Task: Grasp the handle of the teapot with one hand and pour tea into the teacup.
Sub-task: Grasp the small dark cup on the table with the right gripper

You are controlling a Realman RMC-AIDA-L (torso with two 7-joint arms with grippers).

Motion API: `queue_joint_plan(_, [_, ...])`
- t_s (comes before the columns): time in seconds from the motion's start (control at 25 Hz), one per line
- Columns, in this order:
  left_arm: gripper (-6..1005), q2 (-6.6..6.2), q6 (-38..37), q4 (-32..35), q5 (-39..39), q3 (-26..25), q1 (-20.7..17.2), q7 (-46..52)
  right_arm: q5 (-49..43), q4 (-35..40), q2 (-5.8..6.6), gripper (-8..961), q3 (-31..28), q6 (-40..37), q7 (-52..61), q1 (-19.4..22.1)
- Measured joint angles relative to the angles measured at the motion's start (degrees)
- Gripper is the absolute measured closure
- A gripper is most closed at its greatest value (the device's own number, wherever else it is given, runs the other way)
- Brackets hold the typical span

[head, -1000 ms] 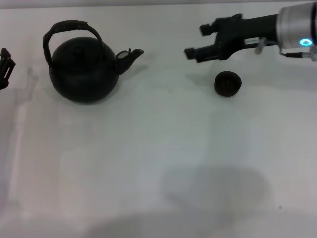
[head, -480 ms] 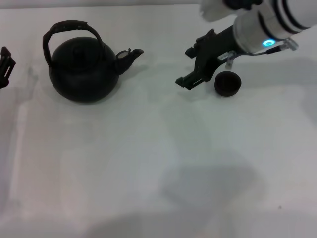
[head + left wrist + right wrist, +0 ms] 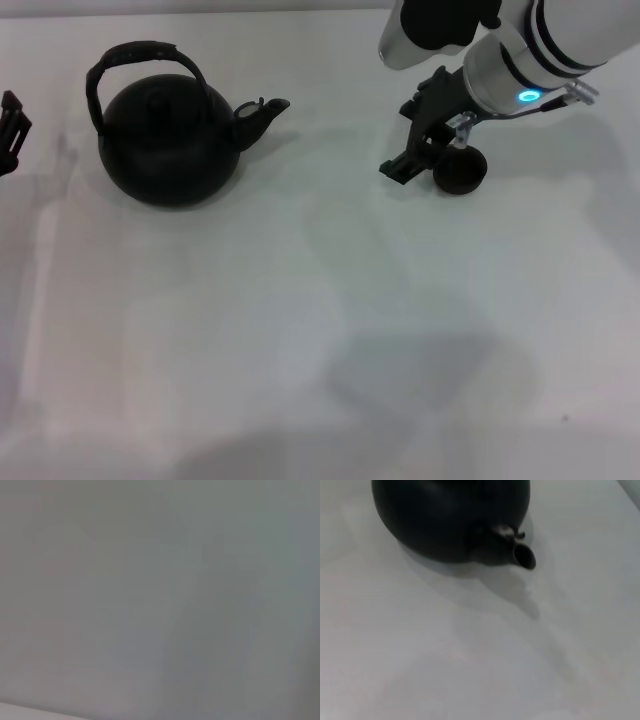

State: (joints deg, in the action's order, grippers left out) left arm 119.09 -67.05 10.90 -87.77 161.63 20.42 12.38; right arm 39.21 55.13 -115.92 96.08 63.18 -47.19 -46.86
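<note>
White tabletop (image 3: pixel 300 330) fills the head view, bare apart from two dark pieces of teaware and the arms. Biggest is the teapot (image 3: pixel 170 135), sitting upright toward the robot's left, its short spout (image 3: pixel 262 112) aimed across at the robot's right; the right wrist view looks straight at that spout (image 3: pixel 520 555) and the round belly behind it. Over the lid arches the handle (image 3: pixel 140 55), free and untouched. Well apart from the pot, on the right, sits the small teacup (image 3: pixel 462 172).

Right gripper (image 3: pixel 420 140) hangs just beside the cup on the pot's side, forearm slanting down from the upper right with the wrist bent steeply toward the table. Its fingers look parted with nothing between them, though the angle is poor and I would not swear to the gap. Left gripper (image 3: pixel 8 130) is parked at the table's left edge; whether it is open I cannot tell.

For a clean grasp, the working hand should probably move right to the cup, bring its fingers around it and close squarely on it.
</note>
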Motion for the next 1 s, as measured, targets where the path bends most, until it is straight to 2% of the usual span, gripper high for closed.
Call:
queue_joint_plan(0.36, [112,0.0,0.1,0.0,-0.1,0.0,0.0,0.0,-0.3,-4.6,0.09,126,0.1,-0.2,1.2,-1.3])
queue_joint_plan(0.52, [112,-0.02,0.1,0.0,-0.1,0.0,0.0,0.0,-1.5,-5.2,0.07,153,0.1,-0.8,1.6,-1.2])
queue_joint_plan(1.0, [112,-0.06,0.0,0.0,-0.1,0.0,-0.1,0.1,-3.2,-7.0,0.05,148,0.2,-1.8,1.7,-1.6])
